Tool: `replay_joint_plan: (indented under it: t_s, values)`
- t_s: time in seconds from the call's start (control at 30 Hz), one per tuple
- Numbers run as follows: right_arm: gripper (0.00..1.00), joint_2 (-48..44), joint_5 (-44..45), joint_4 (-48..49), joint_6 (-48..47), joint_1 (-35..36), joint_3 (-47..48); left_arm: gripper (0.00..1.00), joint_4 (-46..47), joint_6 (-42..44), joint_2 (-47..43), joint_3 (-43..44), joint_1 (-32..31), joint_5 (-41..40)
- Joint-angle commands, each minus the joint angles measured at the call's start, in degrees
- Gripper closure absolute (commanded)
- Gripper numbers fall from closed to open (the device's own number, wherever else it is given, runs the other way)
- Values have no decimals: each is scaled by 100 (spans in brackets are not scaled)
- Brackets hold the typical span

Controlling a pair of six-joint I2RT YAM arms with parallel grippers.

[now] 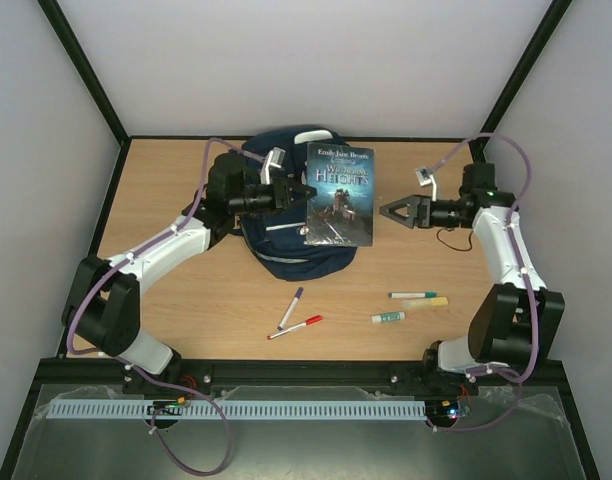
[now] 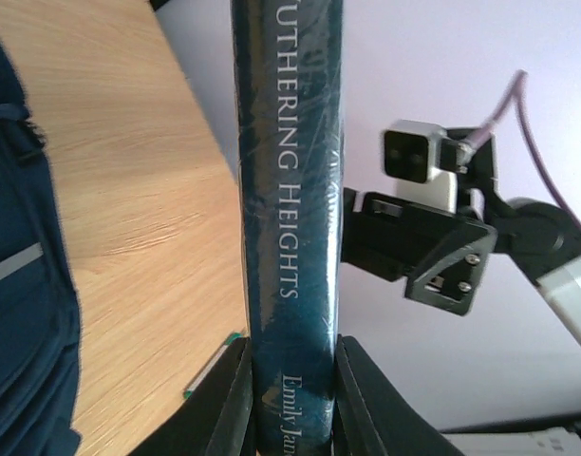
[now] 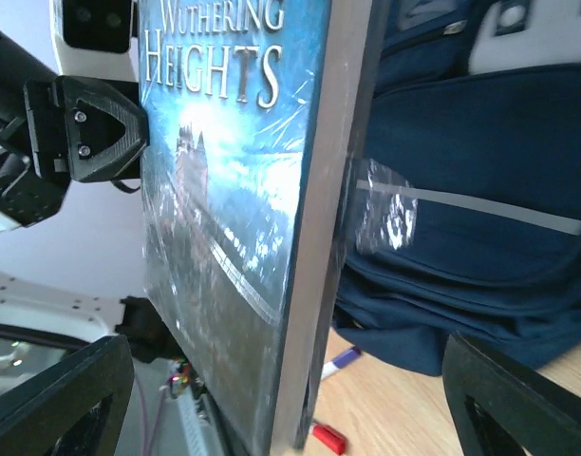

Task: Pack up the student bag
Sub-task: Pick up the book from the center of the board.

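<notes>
The navy student bag (image 1: 282,243) lies at the table's middle back, its white stripe facing up; it also shows in the right wrist view (image 3: 480,190) and the left wrist view (image 2: 25,323). My left gripper (image 1: 304,192) is shut on the spine of a blue "Wuthering Heights" book (image 1: 338,195) and holds it above the bag's right side. In the left wrist view the spine (image 2: 290,190) sits between the fingers (image 2: 229,404). My right gripper (image 1: 388,210) is open, just right of the book and not touching it. In the right wrist view the book (image 3: 234,190) stands between its spread fingers (image 3: 72,399).
On the table in front of the bag lie a purple marker (image 1: 291,307) and a red marker (image 1: 296,327). To the right lie a green marker (image 1: 413,295), a yellow item (image 1: 429,302) and a green-capped white marker (image 1: 388,317). Walls enclose the table.
</notes>
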Motion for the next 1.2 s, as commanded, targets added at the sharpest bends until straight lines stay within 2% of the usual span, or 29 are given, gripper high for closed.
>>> replay_joint_plan:
  t_s: [0.0,0.23,0.43,0.6,0.77,0.83,1.17]
  values:
    - [11,286,-582,232,515,504,221,97,1391,-165,-432,68,41,614]
    - [13,332,-955,778,1082,1025,237,98,1960,-724,-409,-49,81,562]
    - [32,279,-1555,615,1185,1044,210,97,1986,-829,-434,-204,227,228]
    - [45,166,-1790,878,1555,1044,87,97,2085,-881,-386,-305,252,232]
    - [52,251,-2017,860,1603,1044,148,87,1951,-783,-307,-329,243,176]
    - [53,294,-2076,797,1597,1042,199,87,1877,-733,-275,-358,235,100]
    - [52,367,-1941,867,1800,1044,230,87,2704,-1230,49,-545,50,-128]
